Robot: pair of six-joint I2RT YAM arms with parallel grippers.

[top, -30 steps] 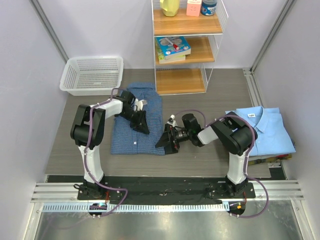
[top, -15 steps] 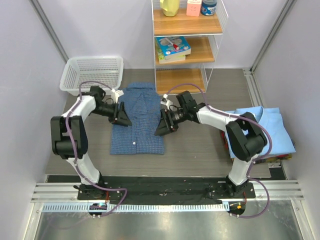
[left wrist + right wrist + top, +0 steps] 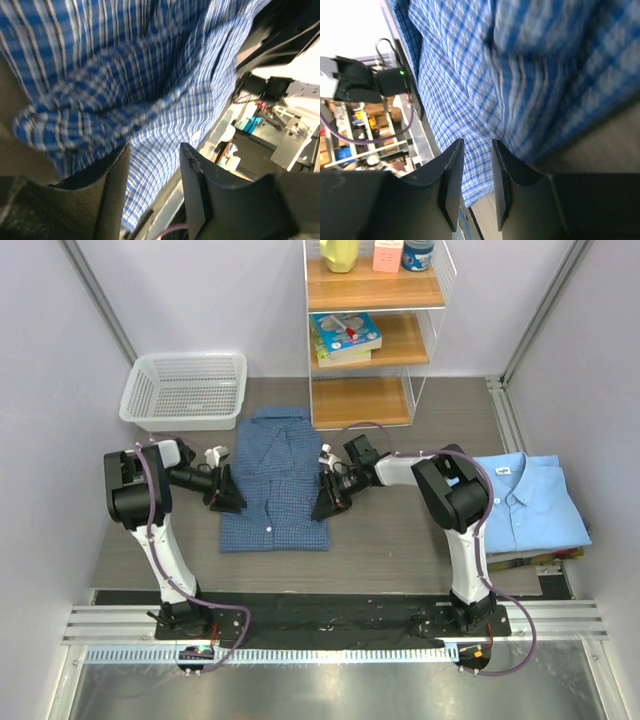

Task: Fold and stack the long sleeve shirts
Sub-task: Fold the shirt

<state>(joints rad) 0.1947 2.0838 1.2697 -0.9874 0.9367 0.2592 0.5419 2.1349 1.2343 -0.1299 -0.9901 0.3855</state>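
The dark blue checked long sleeve shirt [image 3: 275, 485] lies folded flat on the table, collar toward the back. My left gripper [image 3: 228, 498] is low at its left edge, jaws open [image 3: 154, 147], with checked cloth [image 3: 150, 60] just beyond the fingertips. At the right edge sits my right gripper [image 3: 322, 505], jaws apart by a narrow gap [image 3: 477, 142]; the cloth [image 3: 470, 75] shows through the gap and nothing is pinched. The light blue long sleeve shirt [image 3: 525, 500] lies folded at the far right.
A white mesh basket [image 3: 140, 400] stands at the back left. A wooden shelf unit [image 3: 362, 400] with books and containers stands behind the checked shirt. Something flat pokes out under the light blue shirt [image 3: 545, 560].
The left gripper moved from over the checked shirt to its left edge; the right one stayed at the right edge, a little farther from me. The right jaws narrowed a lot; the left jaws widened.
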